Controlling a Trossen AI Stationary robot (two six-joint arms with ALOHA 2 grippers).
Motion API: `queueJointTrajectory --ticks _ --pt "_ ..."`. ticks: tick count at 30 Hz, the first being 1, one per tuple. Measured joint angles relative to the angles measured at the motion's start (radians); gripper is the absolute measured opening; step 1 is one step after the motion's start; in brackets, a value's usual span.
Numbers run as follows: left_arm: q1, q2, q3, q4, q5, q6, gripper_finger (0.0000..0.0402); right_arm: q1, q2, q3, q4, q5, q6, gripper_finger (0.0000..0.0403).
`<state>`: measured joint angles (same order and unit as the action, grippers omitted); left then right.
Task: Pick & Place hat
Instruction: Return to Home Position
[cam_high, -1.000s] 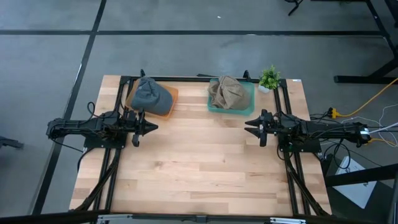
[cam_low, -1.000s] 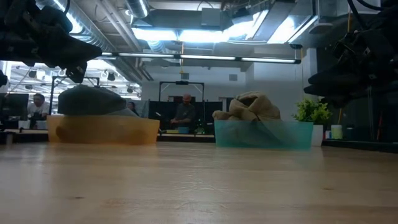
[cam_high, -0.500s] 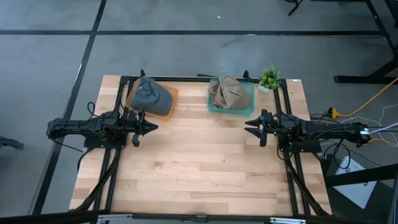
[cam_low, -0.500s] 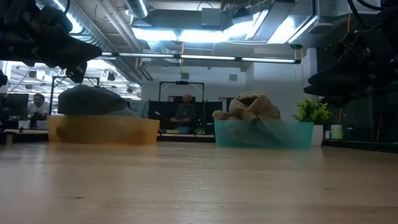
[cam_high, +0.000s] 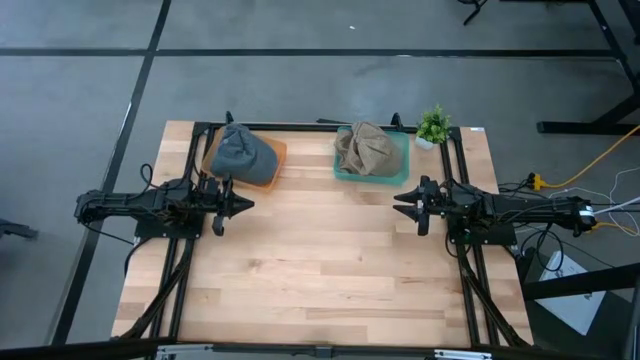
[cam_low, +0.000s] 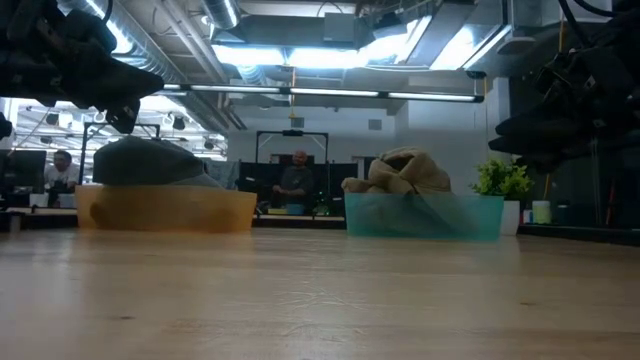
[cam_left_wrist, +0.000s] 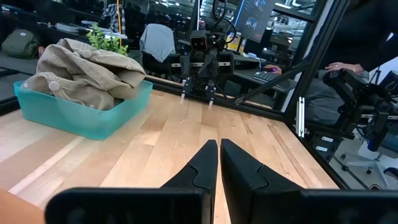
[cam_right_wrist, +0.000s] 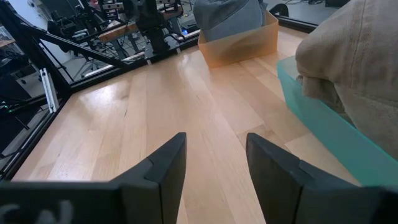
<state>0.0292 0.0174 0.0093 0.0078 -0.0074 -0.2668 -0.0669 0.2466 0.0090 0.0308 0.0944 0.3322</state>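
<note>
We are watching the left gripper (cam_high: 248, 204) hovering over the left side of the table, and its fingers (cam_left_wrist: 200, 171) are pressing tight against each other, fully clenched. Across from it, the right gripper (cam_high: 398, 202) is hanging over the right side with its fingers (cam_right_wrist: 163, 167) standing apart, released. The two are pointing toward each other, well apart, with the wooden table (cam_high: 320, 290) stretching between them. Moving outward, we are seeing the hats sitting along the far edge. The gray cap (cam_high: 242, 152) is resting in the orange bin (cam_high: 279, 152), just beyond the left gripper. The brown cap (cam_high: 364, 147) is lying crumpled in the green bin (cam_high: 404, 150), just beyond the right one. A small potted plant (cam_high: 433, 125) is standing beside the green bin, near the far right corner. Past the table, a person (cam_low: 297, 180) is showing in the room behind.
</note>
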Motion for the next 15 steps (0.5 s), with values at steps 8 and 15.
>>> queueJointTrajectory --ticks 8,15 --pt "0.000 0.000 0.000 0.000 0.000 0.000 0.0014 0.000 0.000 0.000 0.000 0.000 0.000 0.0165" --pt "0.000 0.000 0.000 0.000 0.000 0.000 0.0015 0.000 0.000 0.000 0.000 0.000 0.000 0.0165"
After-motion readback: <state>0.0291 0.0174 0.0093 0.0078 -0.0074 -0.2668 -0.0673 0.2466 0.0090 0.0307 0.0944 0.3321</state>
